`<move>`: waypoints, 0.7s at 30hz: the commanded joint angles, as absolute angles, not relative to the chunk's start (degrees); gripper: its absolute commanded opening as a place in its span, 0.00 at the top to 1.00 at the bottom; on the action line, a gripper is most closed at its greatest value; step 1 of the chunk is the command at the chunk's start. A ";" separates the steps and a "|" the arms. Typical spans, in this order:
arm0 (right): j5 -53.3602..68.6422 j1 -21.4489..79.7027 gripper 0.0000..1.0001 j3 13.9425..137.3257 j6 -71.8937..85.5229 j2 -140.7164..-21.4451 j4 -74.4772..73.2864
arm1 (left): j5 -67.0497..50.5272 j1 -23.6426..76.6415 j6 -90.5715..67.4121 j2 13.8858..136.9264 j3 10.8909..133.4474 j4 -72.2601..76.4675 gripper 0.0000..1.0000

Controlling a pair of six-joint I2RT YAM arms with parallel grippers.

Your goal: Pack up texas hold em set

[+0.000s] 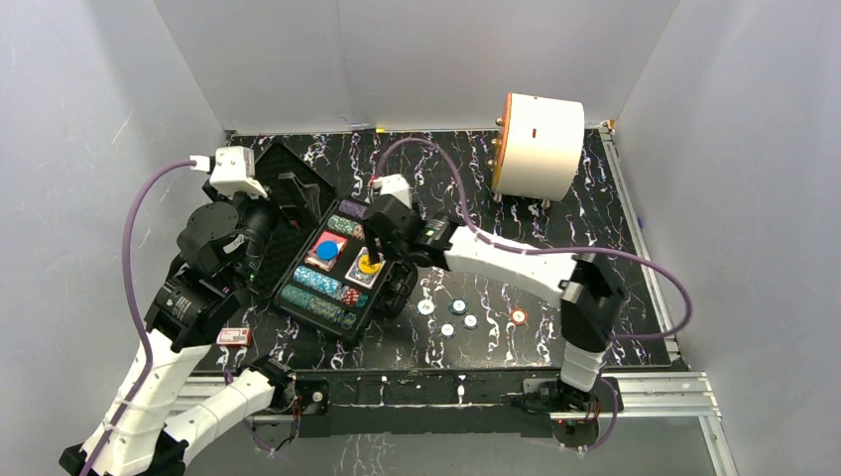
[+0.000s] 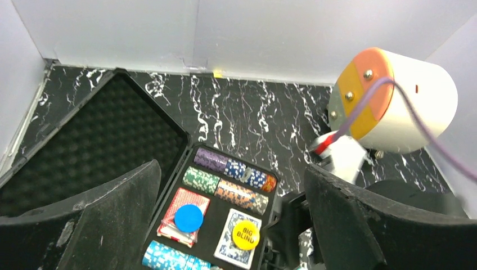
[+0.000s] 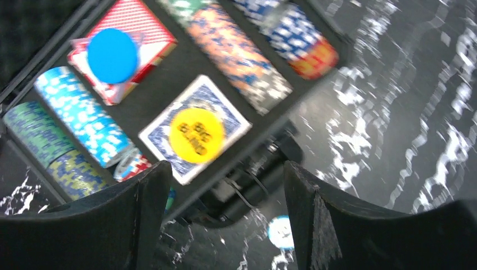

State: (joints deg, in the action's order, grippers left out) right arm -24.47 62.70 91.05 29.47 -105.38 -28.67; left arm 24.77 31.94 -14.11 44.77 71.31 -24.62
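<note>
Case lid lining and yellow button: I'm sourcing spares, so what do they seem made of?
Lid lining: apparently black foam, matte, with a dimpled egg-crate texture. Yellow button: probably smooth plastic, flat even colour, printed black lettering.

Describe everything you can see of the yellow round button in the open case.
The yellow button is a flat round disc, bright yellow and plastic-looking, printed BIG BLIND in dark letters. It lies face up on the blue card deck, near its middle, inside the open black case. Only the deck touches it: the right gripper hangs over it with jaws apart, holding nothing, and the blue button sits apart on the red deck.
</note>
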 commanded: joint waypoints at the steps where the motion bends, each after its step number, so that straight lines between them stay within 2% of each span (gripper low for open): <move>1: -33.08 58.38 0.21 83.47 41.79 -95.72 -34.46 | 20.68 31.64 -15.11 44.33 69.59 -25.83 0.02; 6: -29.98 53.35 0.21 72.56 52.25 -89.21 -41.23 | 11.33 31.59 -20.30 45.71 67.23 -27.59 0.02; 13: -20.53 52.36 0.22 61.82 53.23 -87.95 -39.26 | -3.48 31.64 -27.59 46.18 58.54 -24.42 0.02; 17: -17.17 52.67 0.27 59.93 52.84 -90.62 -37.01 | -6.27 31.63 -29.70 47.28 55.43 -24.63 0.02; 21: -16.60 52.75 0.27 60.58 49.15 -93.36 -36.09 | -6.45 31.62 -29.76 48.18 54.17 -24.33 0.01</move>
State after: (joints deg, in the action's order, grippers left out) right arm -18.85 52.42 59.83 51.13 -91.37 -38.68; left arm -2.98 31.92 -28.32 48.31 54.52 -25.78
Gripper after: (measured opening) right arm 0.730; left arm 0.983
